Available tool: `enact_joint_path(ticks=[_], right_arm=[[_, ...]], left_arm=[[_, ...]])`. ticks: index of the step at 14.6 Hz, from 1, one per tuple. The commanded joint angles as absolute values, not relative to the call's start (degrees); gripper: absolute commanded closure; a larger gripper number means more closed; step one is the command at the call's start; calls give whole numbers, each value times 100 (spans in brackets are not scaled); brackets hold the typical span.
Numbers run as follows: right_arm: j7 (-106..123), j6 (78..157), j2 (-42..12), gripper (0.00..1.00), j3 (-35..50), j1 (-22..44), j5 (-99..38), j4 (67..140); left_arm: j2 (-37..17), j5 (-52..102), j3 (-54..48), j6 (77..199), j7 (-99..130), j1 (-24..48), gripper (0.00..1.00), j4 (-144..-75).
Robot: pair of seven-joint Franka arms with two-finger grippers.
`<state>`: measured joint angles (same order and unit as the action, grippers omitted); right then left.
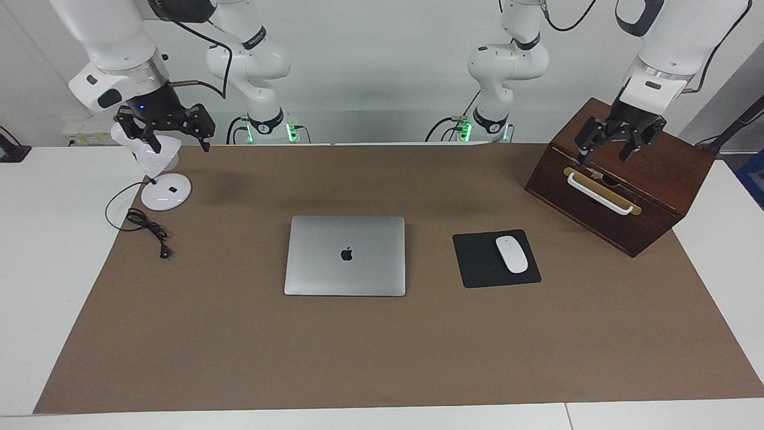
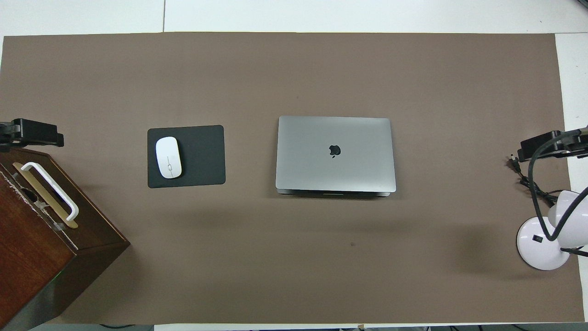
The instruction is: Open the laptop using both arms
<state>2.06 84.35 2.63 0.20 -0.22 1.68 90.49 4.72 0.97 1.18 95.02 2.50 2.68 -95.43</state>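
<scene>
While both arms wait raised at the robots' end of the table (image 1: 36, 251), the left gripper (image 1: 621, 140) hangs over the wooden box (image 1: 644, 179) with its fingers spread apart and holding nothing. The right gripper (image 1: 170, 128) hangs over the white desk lamp (image 1: 158, 173), its fingers also apart and empty. In the overhead view only the tips of the left gripper (image 2: 30, 133) and the right gripper (image 2: 549, 145) show at the edges.

The box stands at the left arm's end, turned at an angle, with a white handle (image 1: 600, 192) on a brass plate on its front. The lamp's round base sits at the right arm's end, its black cord (image 1: 146, 224) trailing on the brown mat (image 1: 382, 358).

Farther from the robots, the laptop (image 1: 345, 255) lies shut and flat at the middle of the mat, lid up. Its long axis runs across the table from one arm's end to the other, and the thicker edge seen in the overhead view faces the robots. Beside it, toward the left arm's end and clear of it, lies a black mouse pad (image 1: 477, 263) with a white mouse (image 1: 511, 254) on it. Nothing rests on the laptop or touches it.
</scene>
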Motion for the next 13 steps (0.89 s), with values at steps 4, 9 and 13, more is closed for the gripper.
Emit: enact_joint_path(ticks=[4,9,13], right_arm=[[299,8385,369,0,62,-105,211,9141],[299,8577,352,0,-35,-105,176,9141],[648,8991,325,0,-26,-105,228,9141]], left_arm=[[510,149,149,9554,273,334,0,-9606],[518,141,158,9615,430,290,0,-9598],[519,141,158,9642,431,343,0,-9606]])
